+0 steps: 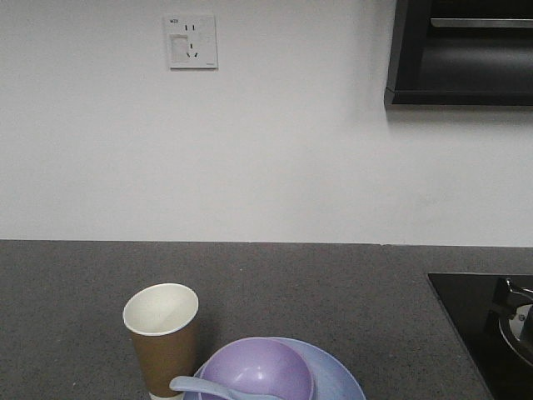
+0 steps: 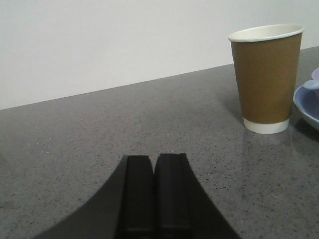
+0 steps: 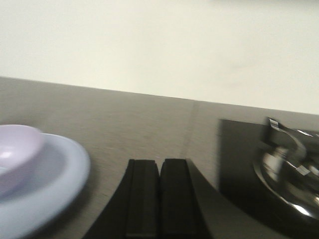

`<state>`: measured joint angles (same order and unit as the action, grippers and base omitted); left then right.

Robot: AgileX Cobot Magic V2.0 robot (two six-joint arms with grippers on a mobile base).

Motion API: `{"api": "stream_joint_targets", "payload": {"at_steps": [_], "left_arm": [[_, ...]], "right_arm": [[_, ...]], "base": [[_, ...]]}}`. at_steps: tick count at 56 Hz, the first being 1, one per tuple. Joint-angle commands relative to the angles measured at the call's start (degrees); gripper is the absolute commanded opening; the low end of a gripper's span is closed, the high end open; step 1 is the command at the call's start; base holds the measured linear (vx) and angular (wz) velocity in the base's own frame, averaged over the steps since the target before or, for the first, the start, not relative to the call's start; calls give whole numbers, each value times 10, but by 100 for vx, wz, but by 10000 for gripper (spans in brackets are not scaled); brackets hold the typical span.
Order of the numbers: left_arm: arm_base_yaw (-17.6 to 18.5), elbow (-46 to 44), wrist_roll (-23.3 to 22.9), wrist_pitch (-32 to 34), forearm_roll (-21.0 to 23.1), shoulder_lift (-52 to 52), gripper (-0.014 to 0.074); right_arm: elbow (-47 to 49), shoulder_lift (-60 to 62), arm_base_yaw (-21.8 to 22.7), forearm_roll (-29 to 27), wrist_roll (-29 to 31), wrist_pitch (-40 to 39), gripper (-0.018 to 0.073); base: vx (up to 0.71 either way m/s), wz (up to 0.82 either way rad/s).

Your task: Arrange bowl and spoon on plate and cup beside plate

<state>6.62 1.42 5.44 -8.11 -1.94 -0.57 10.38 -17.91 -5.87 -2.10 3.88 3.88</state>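
Front and wrist views, we see the bowl (image 1: pixel 258 369) on the plate (image 1: pixel 337 375), spoon (image 1: pixel 208 387) resting in the bowl with handle over its left rim, cup (image 1: pixel 162 337) upright just left of the plate, left gripper (image 2: pixel 155 194) and right gripper (image 3: pixel 158 196) each pressed closed, holding nothing, low over the counter (image 1: pixel 333 292).

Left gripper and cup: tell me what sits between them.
Nothing: the left wrist view shows only bare grey countertop between the left gripper and the cup.

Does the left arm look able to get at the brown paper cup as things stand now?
Probably yes. In the left wrist view, only bare grey countertop lies between the left gripper, jaws closed and empty, and the tapered brown paper cup, which stands upright beside the pale blue plate.
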Motion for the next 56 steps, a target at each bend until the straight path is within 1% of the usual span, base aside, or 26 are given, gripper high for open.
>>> {"api": "stream_joint_targets", "payload": {"at_steps": [1,4,10,14,56], "left_arm": [[1,-17,-5,42,0,2,-3],[1,-17,-5,42,0,2,-3],[1,-17,-5,42,0,2,-3],[1,-17,-5,42,0,2,-3],[1,-17,-5,42,0,3,-3]], "right_arm": [[-46,72,53,5,-4,-46,-8],[-73,121,69,6,-12,-26,-8],[-112,195,82,7,-23,1,-8],[-124,184,82,7,-31,-13,-8],[-124,189,83,6,-34,-7,-8]], "base": [[0,0],[0,0],[0,0],[0,0],[0,0]]}}
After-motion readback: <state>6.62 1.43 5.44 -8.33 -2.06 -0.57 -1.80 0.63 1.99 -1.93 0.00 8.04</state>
